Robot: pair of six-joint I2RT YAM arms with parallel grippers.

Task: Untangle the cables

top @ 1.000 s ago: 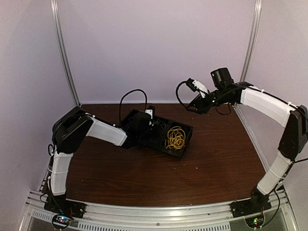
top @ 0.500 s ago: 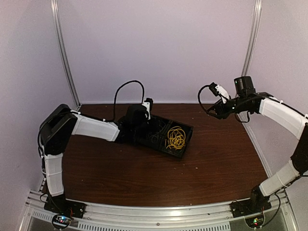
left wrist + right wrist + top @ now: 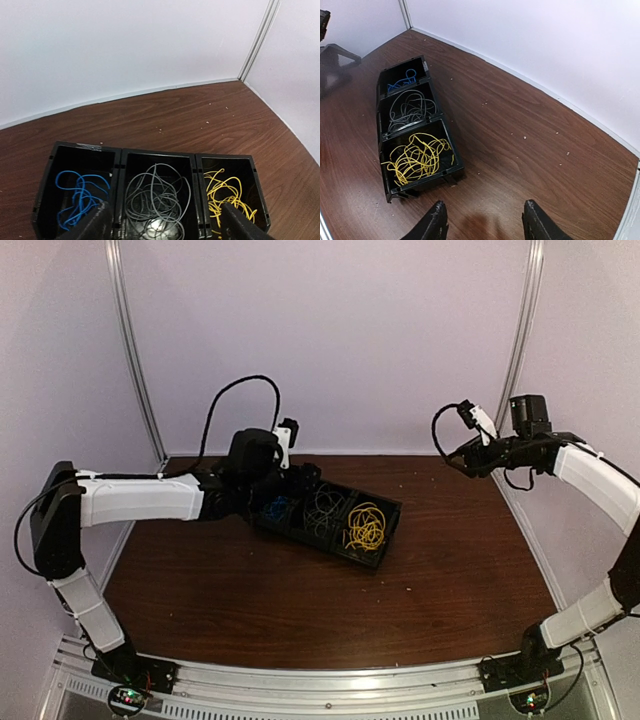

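A black three-compartment tray (image 3: 392,523) lies at the middle back of the table. Each compartment holds one bundle of the cables: blue (image 3: 278,508), grey (image 3: 325,510) and yellow (image 3: 365,527). My left gripper (image 3: 303,480) hovers open above the tray. In its wrist view the fingers (image 3: 95,224) straddle the grey cables (image 3: 157,200), with blue (image 3: 77,197) to the left and yellow (image 3: 227,197) to the right, and nothing is held. My right gripper (image 3: 462,462) is raised at the back right, open (image 3: 485,225) and empty over bare wood, well clear of the tray (image 3: 447,131).
The brown wooden table (image 3: 300,610) is enclosed by pale walls at the back and on both sides, with metal posts (image 3: 135,350) in the corners. Black arm cables loop above each wrist. Small crumbs dot the wood near the back wall.
The left gripper has opened and risen higher above the tray, uncovering the blue compartment. The right arm has swung to the right, away from the tray.
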